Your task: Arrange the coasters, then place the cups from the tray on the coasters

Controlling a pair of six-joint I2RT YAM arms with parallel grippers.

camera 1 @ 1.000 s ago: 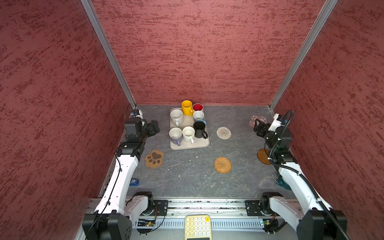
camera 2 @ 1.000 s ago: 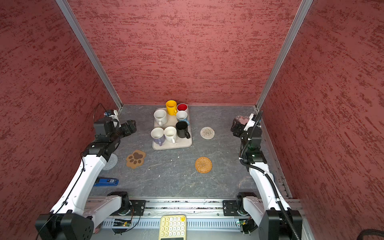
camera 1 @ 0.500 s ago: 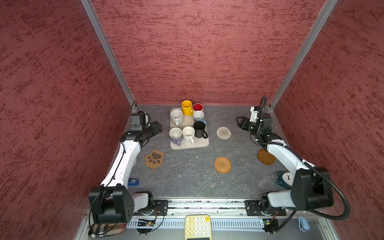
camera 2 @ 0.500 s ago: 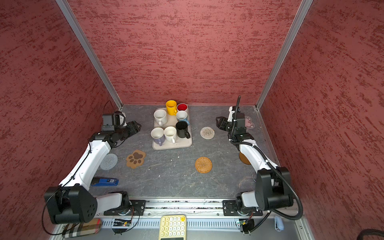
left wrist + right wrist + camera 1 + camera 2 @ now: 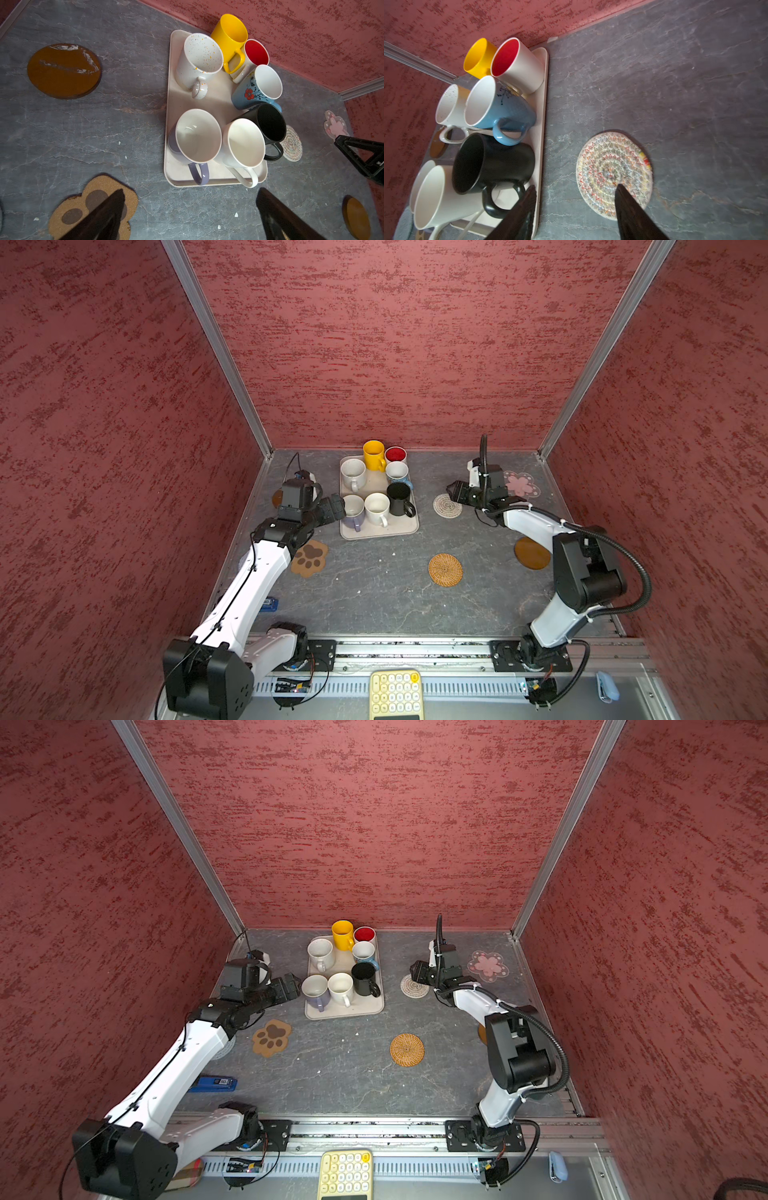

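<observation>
Grey table [image 5: 374,601]: the tray [image 5: 399,529] at frame centre carries the lavender mug [image 5: 354,506] at its lower-left corner, just right of the open, empty left tool [image 5: 340,506], the nearer one, while the right tool [image 5: 453,490], likewise open, hovers over the woven coaster [image 5: 445,508] right of the tray.

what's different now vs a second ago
The left gripper moved right, up to the tray's left edge. The right gripper swung left from beside the pink flower coaster to the whitish woven coaster. Both are open and hold nothing. The mugs, tray, paw coaster and rattan coaster stayed put.
</observation>
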